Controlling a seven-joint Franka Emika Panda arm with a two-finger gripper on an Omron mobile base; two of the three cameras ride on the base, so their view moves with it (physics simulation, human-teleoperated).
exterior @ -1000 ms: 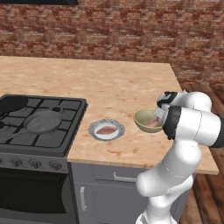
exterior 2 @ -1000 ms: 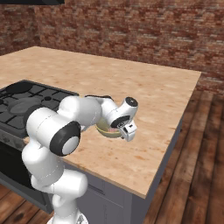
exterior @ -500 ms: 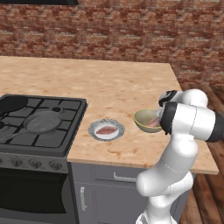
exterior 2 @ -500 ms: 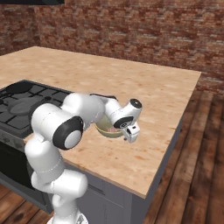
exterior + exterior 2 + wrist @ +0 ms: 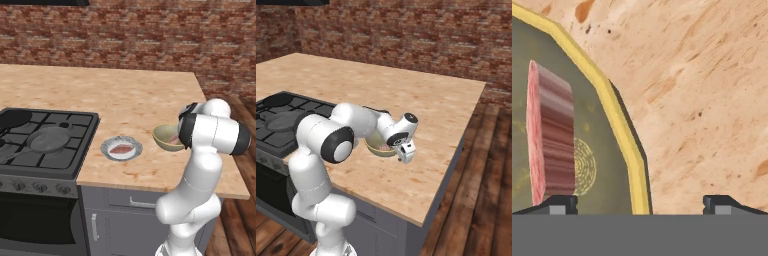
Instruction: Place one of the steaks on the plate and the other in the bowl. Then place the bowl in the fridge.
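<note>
The olive-tan bowl sits near the counter's front edge with one steak inside it. My gripper is open low over the bowl's right side, and its fingers straddle the yellowish rim: one fingertip is inside the bowl near the steak, the other outside over the counter. The small plate stands left of the bowl and holds the other steak. The fridge is out of view.
A black stove fills the left, with a grey frying pan and a black skillet on it. The wooden counter ends just right of the bowl, above a plank floor. A brick wall runs behind.
My hand has edged slightly lower and to the right at the bowl's rim. The bowl, the plate and both steaks have stayed put.
</note>
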